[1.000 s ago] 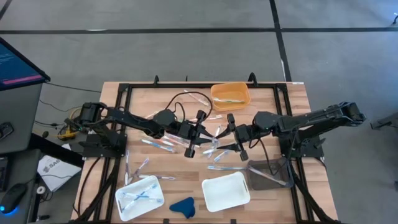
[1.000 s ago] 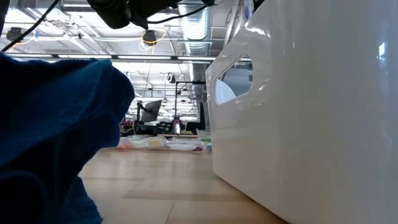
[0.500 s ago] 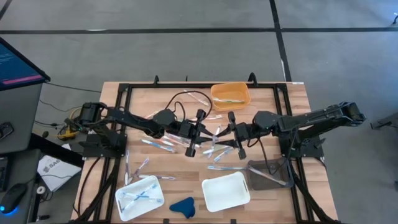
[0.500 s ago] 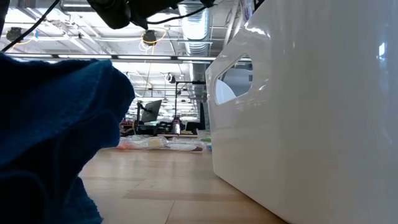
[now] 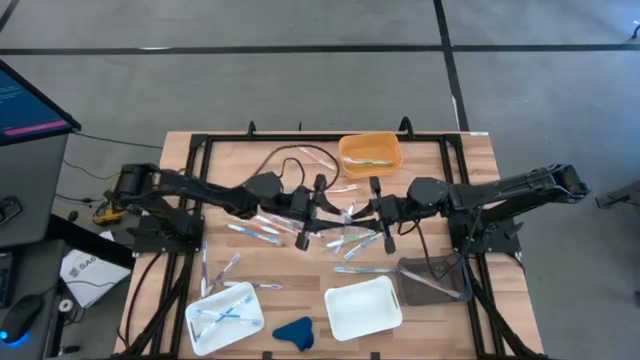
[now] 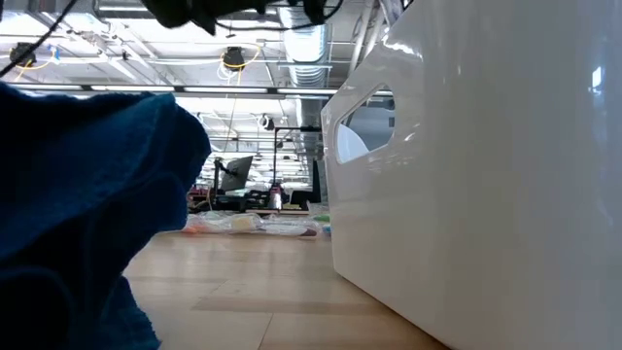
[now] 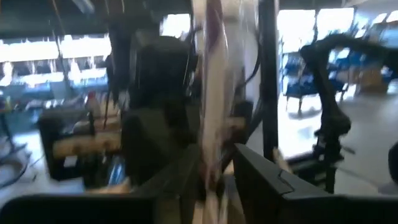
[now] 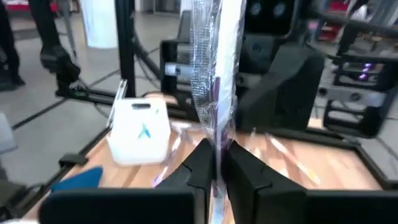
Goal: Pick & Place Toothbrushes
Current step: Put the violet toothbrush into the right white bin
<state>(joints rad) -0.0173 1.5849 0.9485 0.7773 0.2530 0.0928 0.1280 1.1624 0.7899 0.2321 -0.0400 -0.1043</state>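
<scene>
Overhead view of a wooden table [image 5: 482, 160] with two dark arms reaching in from either side, meeting near the centre above a loose scatter of wrapped toothbrushes [image 5: 262, 230].

Right gripper [image 5: 381, 214] just right of centre, fingers [image 8: 199, 163] clenched on a clear-wrapped toothbrush [image 8: 214, 74] standing upright between them, purple accent visible through the wrapper.

Left gripper [image 5: 312, 212] just left of centre, facing the right one. Fingers [image 7: 177, 180] parted, a second wrapped brush view [image 7: 210, 93] standing in the gap, seemingly close against one finger and clear of the other; view blurred. Impossible to tell whether this is the same brush the right gripper grasps.

Around the edges: orange bin [image 5: 345, 160] at the far side with a brush or two inside; white tray [image 5: 192, 322] at the near left holding several brushes; empty white tray [image 5: 362, 308] beside it; dark tray [image 5: 455, 268] at the near right with one brush; blue cloth [image 5: 294, 330] at the near edge.

Probable step: one brush lifted from the pile, secured on the right side, possibly mid-transfer between the arms. Task well short of done, judging by the many brushes left loose on the table.

Next move, likely: left gripper backing clear, then carrying the grasped brush to a tray, keeping it level enough not to slip in its slick wrapper.
</scene>
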